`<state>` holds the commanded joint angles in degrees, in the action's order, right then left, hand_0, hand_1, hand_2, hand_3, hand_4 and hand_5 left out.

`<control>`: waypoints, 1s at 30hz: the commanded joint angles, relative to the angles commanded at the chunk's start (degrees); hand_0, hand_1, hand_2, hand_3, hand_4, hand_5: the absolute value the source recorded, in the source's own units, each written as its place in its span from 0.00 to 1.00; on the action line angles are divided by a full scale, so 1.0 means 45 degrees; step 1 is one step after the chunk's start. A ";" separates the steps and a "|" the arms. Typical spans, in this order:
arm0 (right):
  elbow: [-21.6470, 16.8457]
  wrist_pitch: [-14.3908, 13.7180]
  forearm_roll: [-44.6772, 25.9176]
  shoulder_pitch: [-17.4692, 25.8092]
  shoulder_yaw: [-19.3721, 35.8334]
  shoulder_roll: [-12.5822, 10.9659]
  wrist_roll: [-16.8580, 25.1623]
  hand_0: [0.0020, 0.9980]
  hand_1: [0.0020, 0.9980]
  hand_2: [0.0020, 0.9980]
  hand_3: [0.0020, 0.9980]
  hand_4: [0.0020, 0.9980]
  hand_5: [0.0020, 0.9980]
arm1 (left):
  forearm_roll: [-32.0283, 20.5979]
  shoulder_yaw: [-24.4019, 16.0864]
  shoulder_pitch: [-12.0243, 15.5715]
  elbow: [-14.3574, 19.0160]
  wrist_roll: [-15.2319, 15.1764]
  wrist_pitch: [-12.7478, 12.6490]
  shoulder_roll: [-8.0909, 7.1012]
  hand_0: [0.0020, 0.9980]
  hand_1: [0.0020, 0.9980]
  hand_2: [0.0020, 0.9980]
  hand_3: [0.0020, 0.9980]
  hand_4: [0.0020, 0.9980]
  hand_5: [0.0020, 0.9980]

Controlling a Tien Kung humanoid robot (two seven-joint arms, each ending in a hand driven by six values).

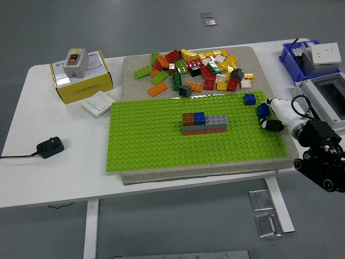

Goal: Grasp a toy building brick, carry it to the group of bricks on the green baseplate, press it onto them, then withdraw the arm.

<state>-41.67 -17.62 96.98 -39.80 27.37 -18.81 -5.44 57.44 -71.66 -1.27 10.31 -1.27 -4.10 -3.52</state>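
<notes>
The green baseplate (151, 140) lies on a beige pad. A small group of bricks (204, 123) in brown, blue, grey and red stands pressed on near its middle. My right hand (268, 116) reaches in from the right over the plate's right edge. Its white fingers (279, 105) and black thumb tip close on a small blue brick (262, 110). A second blue brick (249, 99) sits on the plate's far right corner, just left of the hand. A heap of loose bricks (199, 67) lies on the pad behind the plate. My left arm is out of view.
A yellow box (81, 81) with a grey switch on top and a white wall switch (98, 101) stand at the left. A black power adapter (49, 147) lies at the near left. A blue bin (291, 56) and a grey enclosure (326, 97) are at the right.
</notes>
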 joint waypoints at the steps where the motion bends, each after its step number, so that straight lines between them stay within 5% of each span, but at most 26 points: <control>1: 0.0012 -0.0001 -0.0020 0.0007 -0.0010 -0.0003 0.0007 0.76 0.84 0.88 0.55 0.49 0.33 | -0.0001 0.0003 -0.0003 0.0000 -0.0003 0.0000 0.0000 0.66 0.66 0.58 0.60 0.18 0.69; 22: -0.0386 -0.0227 0.0152 -0.0159 0.0550 -0.0272 0.0092 0.76 0.83 0.88 0.54 0.46 0.33 | -0.0023 0.0026 0.0074 0.0000 -0.0016 0.0005 0.0041 0.66 0.66 0.58 0.60 0.18 0.70; 30: -0.2390 -0.0515 0.0736 0.0661 0.1488 -0.1154 -0.0245 0.76 0.83 0.88 0.54 0.46 0.32 | -0.0010 -0.0060 0.0213 0.0000 0.0005 0.0001 0.0083 0.66 0.66 0.58 0.60 0.18 0.70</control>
<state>-52.43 -19.94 100.29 -36.82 34.07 -24.00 -6.54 57.40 -71.93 -0.31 10.31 -1.25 -4.09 -3.15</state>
